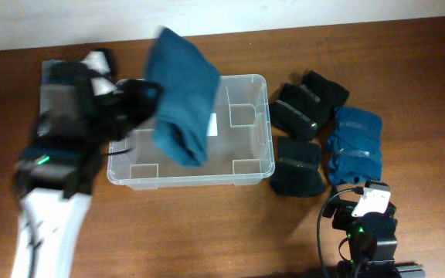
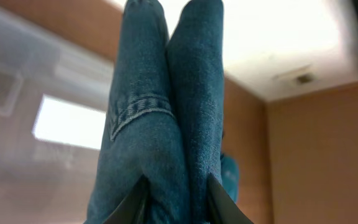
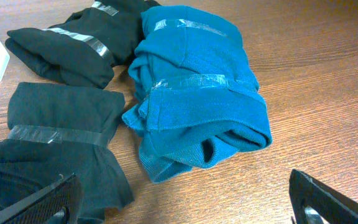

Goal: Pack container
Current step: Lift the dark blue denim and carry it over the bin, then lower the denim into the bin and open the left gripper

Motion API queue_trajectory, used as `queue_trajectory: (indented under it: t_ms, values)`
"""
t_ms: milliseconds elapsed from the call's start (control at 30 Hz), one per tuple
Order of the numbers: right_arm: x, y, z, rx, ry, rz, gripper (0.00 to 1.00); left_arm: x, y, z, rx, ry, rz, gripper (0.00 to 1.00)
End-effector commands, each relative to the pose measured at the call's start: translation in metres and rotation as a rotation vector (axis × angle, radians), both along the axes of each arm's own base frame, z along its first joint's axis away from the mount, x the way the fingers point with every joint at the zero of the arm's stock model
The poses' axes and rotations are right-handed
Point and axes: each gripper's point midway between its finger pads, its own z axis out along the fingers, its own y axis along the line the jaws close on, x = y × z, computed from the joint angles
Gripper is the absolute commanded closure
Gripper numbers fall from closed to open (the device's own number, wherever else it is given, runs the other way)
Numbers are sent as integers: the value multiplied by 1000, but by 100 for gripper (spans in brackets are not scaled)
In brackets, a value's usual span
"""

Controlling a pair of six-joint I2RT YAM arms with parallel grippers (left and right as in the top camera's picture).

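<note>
The clear plastic container (image 1: 253,166) sits mid-table with a white label on its base. My left gripper (image 1: 147,96) is shut on folded blue jeans (image 1: 180,96) and holds them above the container's left half. In the left wrist view the jeans (image 2: 160,112) fill the frame between the fingers (image 2: 176,202). My right gripper (image 3: 182,205) is open and empty, low over the table in front of a folded blue garment (image 3: 197,93); its arm shows overhead (image 1: 365,220).
Right of the container lie two folded black garments (image 1: 311,96) (image 1: 293,120) (image 1: 296,166) and the taped blue garment (image 1: 355,143). Black taped bundles (image 3: 61,112) lie left of the right gripper. The table's front edge is near the right arm.
</note>
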Motion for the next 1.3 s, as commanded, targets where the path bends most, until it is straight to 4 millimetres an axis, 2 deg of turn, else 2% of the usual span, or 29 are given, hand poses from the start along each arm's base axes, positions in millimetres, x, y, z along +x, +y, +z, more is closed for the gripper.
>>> queue_trajectory:
  t_ms: [0, 100, 233, 367, 600, 800, 1067, 1133, 1167, 1200, 1233, 1267]
  values:
    - [0, -2, -1, 8, -9, -16, 2, 14, -25, -24, -12, 81, 101, 99]
    - [0, -2, -1, 8, -9, -16, 2, 20, -46, -41, 17, 101, 106, 99]
    - [0, -2, -1, 8, -9, -16, 2, 30, -62, -53, 48, 92, 165, 100]
    - [0, -2, -1, 8, -9, -16, 2, 32, -85, -68, 80, 88, 149, 99]
    - [0, -2, -1, 8, -9, -16, 2, 29, -120, -118, 107, 199, 127, 99]
    - [0, -2, -1, 8, -9, -16, 2, 27, -128, -143, 148, 245, 110, 99]
    - [0, -2, -1, 8, -9, -16, 2, 11, -115, -156, 245, 303, 76, 99]
    - [0, -2, -1, 7, -9, -16, 1, 5, -105, -156, 274, 323, 74, 94]
    - [0, -2, -1, 8, -9, -16, 2, 2, -97, -155, 284, 335, 84, 87]
    - [0, -2, -1, 7, -9, -16, 2, -1, -88, -152, 298, 345, 102, 75]
    - [0, -2, -1, 8, -9, -16, 2, -2, -77, -150, 315, 349, 124, 57]
    - [0, -2, -1, 8, -9, -16, 2, -4, -63, -146, 340, 350, 155, 46]
